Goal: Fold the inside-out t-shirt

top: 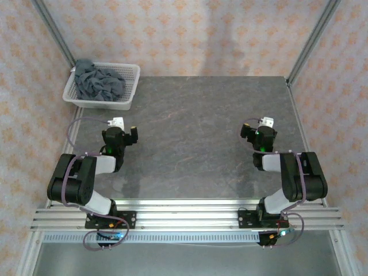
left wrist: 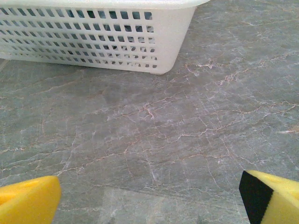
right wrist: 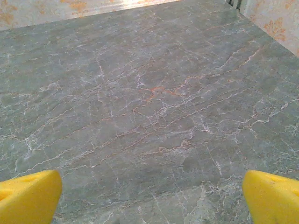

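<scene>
- The t-shirt [top: 99, 80] lies in the basket [top: 130, 86] at the far-left corner of the tabletop [top: 201, 132]. It is bunched into a crumpled heap, part of which rises above the rim.
- The left gripper [left wrist: 149, 199] is held above the tabletop near the left edge, just short of the basket. Its jaws are spread wide and nothing is between them.
- The right gripper [right wrist: 149, 198] is held above bare surface toward the right edge, well apart from the basket. Its jaws are likewise spread wide and empty.
- The cloth is judged to be light, soft and limp. No shape will be kept on lifting, and the free part can be expected to hang and trail.
- Slippage is considered unlikely if a fold is pinched fully by the jaws.
- The topmost ridge of the heap is recommended as the first point of hold, since it can be reached without contact with the basket wall.
- The basket appears light and may be dragged if cloth snags on it.
- Collar, hem and sleeves cannot be told apart in the heap. Seams are to be sought once the garment is spread out.
</scene>
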`<control>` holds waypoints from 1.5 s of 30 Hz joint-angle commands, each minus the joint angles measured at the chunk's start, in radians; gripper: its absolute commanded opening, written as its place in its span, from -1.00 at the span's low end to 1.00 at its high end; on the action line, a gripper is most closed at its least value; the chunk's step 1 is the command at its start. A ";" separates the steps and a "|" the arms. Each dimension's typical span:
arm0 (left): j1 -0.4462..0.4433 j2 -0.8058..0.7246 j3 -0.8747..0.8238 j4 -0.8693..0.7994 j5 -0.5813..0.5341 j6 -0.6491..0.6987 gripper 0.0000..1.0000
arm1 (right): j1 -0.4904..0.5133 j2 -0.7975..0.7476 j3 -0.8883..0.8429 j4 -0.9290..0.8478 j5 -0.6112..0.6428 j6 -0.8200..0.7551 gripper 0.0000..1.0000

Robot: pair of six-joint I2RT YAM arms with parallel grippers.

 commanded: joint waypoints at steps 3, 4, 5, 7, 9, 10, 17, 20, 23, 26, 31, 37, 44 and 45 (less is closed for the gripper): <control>-0.003 -0.008 0.020 0.010 -0.020 0.010 1.00 | -0.007 0.001 0.009 0.000 0.013 0.012 0.98; -0.003 -0.008 0.020 0.011 -0.020 0.010 1.00 | -0.006 0.002 0.009 0.000 0.013 0.012 0.98; -0.003 -0.008 0.021 0.011 -0.020 0.011 1.00 | -0.007 0.002 0.009 0.001 0.013 0.011 0.98; -0.003 -0.008 0.021 0.011 -0.020 0.010 1.00 | -0.007 0.000 0.009 0.001 0.013 0.013 0.98; -0.003 -0.009 0.021 0.010 -0.019 0.010 1.00 | -0.007 0.001 0.009 0.001 0.013 0.012 0.98; -0.003 -0.008 0.021 0.010 -0.019 0.011 1.00 | -0.006 0.001 0.009 0.001 0.013 0.012 0.98; -0.003 -0.008 0.021 0.010 -0.019 0.011 1.00 | -0.007 -0.002 0.001 0.012 0.004 0.010 0.98; -0.003 -0.009 0.020 0.012 -0.019 0.010 1.00 | -0.007 -0.029 -0.019 0.031 0.024 0.021 0.98; -0.003 -0.011 0.015 0.018 -0.020 0.011 1.00 | -0.007 -0.149 -0.073 0.030 0.114 0.053 0.98; -0.014 -0.097 -0.038 0.055 -0.075 0.002 0.99 | -0.007 -0.427 -0.054 -0.263 0.091 0.129 0.99; -0.031 -0.512 0.049 -0.407 -0.226 -0.182 0.93 | 0.016 -0.724 0.119 -0.838 -0.092 0.341 0.90; -0.017 -0.530 0.439 -0.925 -0.221 -0.499 1.00 | 0.186 -0.640 0.350 -1.196 -0.366 0.404 0.83; 0.224 -0.101 0.948 -1.171 0.165 -0.738 0.97 | 0.462 -0.393 0.620 -1.542 -0.335 0.386 0.86; 0.240 0.002 1.071 -1.263 0.167 -0.752 0.92 | 0.483 -0.374 0.635 -1.560 -0.300 0.395 0.86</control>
